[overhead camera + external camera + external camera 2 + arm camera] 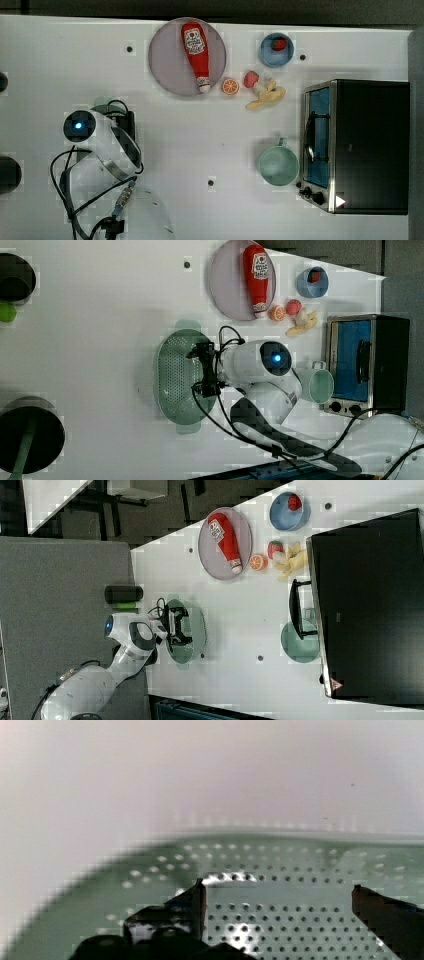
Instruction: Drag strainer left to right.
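The white desk [210, 140] carries everything. The black toaster oven [367, 145] with its blue glass door stands at the top view's right, and the white robot arm [260, 365] reaches in over the desk from the left view's lower right. The strainer [177, 372], a pale mint-green oval with a hole-dotted bowl, sits on the desk left of centre in the left view, well apart from the oven; in the top view the arm covers most of it. The round grey-lilac plate [165, 60] lies near the top view's upper edge with the red ketchup bottle [196, 52] across it. The mint-green mug [278, 165] stands just beside the oven door. The small blue bowl [275, 50] holds something red. The tool [205, 371] hangs over the strainer's rim on the arm's side, its jaws spread wide; in the wrist view the two dark fingers [195, 907] stand far apart above the perforated bowl with nothing between them. An orange slice [230, 86], a strawberry-like piece [251, 78] and a yellow banana-like piece [266, 95] lie between plate and oven.
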You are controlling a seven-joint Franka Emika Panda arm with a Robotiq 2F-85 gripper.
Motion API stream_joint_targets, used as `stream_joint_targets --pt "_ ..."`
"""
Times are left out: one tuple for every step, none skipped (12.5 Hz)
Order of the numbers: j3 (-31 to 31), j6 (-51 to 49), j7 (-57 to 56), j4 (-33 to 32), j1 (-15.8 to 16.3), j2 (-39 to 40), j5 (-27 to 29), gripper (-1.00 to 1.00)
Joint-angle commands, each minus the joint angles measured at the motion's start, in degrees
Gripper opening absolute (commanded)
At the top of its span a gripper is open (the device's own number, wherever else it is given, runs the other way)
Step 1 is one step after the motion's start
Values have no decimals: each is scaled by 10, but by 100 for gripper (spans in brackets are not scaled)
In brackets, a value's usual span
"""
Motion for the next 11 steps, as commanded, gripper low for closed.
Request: stream_joint_targets --pt "-11 -5 27 2 -1 -22 -12 100" --pt "-15 -5 27 -1 -4 -25 -12 100" --pt "-18 -5 26 -4 -8 -28 -12 100" --pt "-21 -5 25 -8 -12 -33 -12 100" --pt "-22 -5 23 -14 -17 -36 -12 100" --pt "-23 -5 22 -20 -23 -40 -12 100" --pt "-24 -5 22 -25 -28 -44 -12 100" --pt "-26 -4 20 -31 -32 -48 -12 100" --pt "-28 -4 13 -38 -36 -51 -12 100" --pt "-29 -3 1 -44 -42 -55 -12 100" --pt "-30 1 -7 -51 -48 -58 -12 100"
